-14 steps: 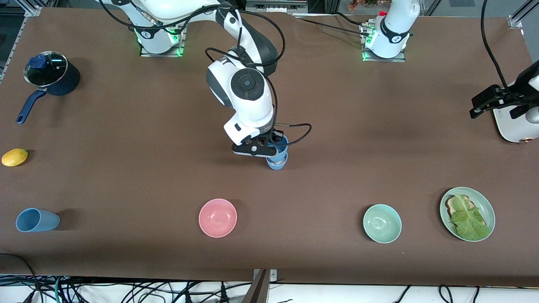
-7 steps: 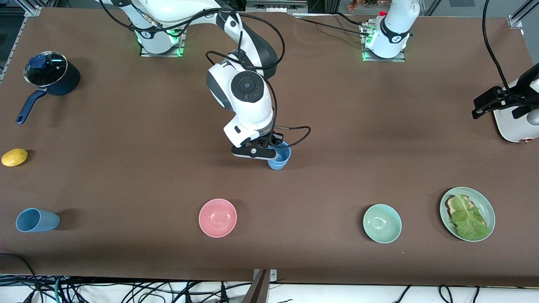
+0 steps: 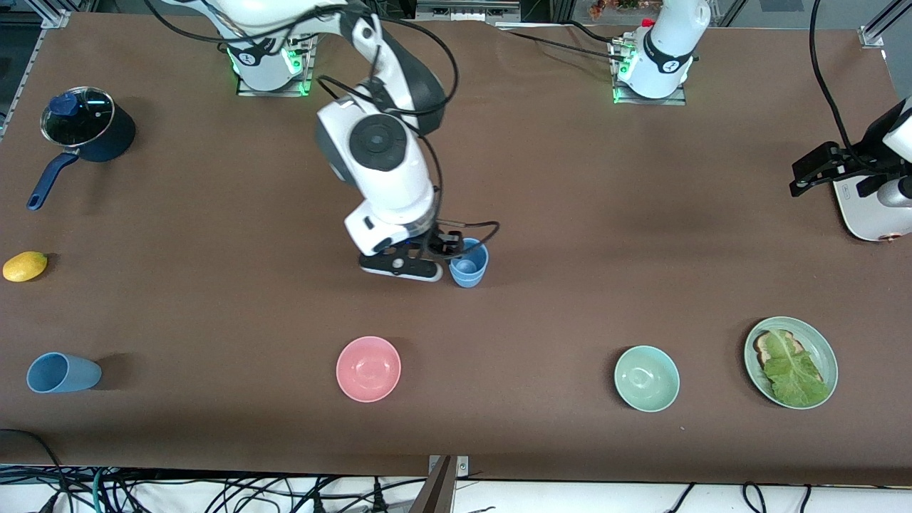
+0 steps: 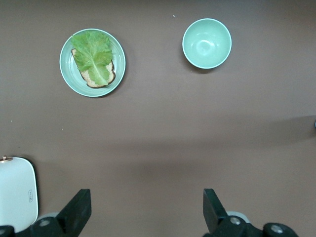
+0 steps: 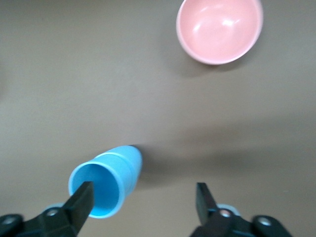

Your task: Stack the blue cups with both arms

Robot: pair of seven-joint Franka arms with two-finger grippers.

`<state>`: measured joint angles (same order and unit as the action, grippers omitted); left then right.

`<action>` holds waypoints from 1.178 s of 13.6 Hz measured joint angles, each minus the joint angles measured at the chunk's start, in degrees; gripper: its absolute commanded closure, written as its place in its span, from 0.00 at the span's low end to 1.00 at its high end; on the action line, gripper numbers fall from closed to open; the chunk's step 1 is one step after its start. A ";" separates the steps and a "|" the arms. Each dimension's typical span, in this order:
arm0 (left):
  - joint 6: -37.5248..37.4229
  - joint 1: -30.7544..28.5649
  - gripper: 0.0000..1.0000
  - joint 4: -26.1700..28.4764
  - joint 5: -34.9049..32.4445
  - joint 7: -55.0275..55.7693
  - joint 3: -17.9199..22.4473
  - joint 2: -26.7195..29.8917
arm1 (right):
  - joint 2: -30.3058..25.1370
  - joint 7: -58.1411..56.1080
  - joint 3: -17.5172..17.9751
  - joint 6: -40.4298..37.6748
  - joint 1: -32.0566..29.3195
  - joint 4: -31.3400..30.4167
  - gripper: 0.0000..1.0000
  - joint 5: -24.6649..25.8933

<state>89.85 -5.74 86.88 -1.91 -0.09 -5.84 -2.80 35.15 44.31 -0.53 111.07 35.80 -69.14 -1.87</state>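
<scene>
two blue cups sit one inside the other in the middle of the table [image 3: 214,178], and they make a short stack [image 3: 468,263] that stands upright. one more blue cup [image 3: 60,373] lies on its side near the right arm's end of the table, about as near to the front camera as the pink bowl [image 3: 368,368].

the right gripper [image 3: 427,260] is well up in the air near the stack. its two fingers are spread wide and hold nothing. in the right wrist view the stack [image 5: 106,183] sits by one finger, not between the two.

the left gripper [image 3: 819,167] waits up in the air over the left arm's end of the table, next to the white toaster [image 3: 866,210]. its fingers are spread wide too and hold nothing. below it are the green bowl [image 4: 207,43] and the green plate [image 4: 64,61] with bread and a leaf.

the cups look light and stiff, like plastic, with smooth plain sides, so i think they could slip in a loose hold. they do not look easy to break. the lying cup may roll if it gets a push. a good place to take hold is likely across its wall near the open rim, one finger inside and one outside, or around its middle. a soft, firm squeeze should be enough, as the cup likely weighs very little.
</scene>
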 measured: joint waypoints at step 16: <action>0.11 -0.10 0.00 0.21 0.00 -0.01 -0.22 -0.20 | -31.88 -42.86 2.42 -22.22 -31.91 -20.41 0.00 -0.39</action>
<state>89.96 -5.85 87.10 -1.91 -0.10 -6.07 -2.99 3.27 1.44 1.89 88.85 3.89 -89.55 -2.26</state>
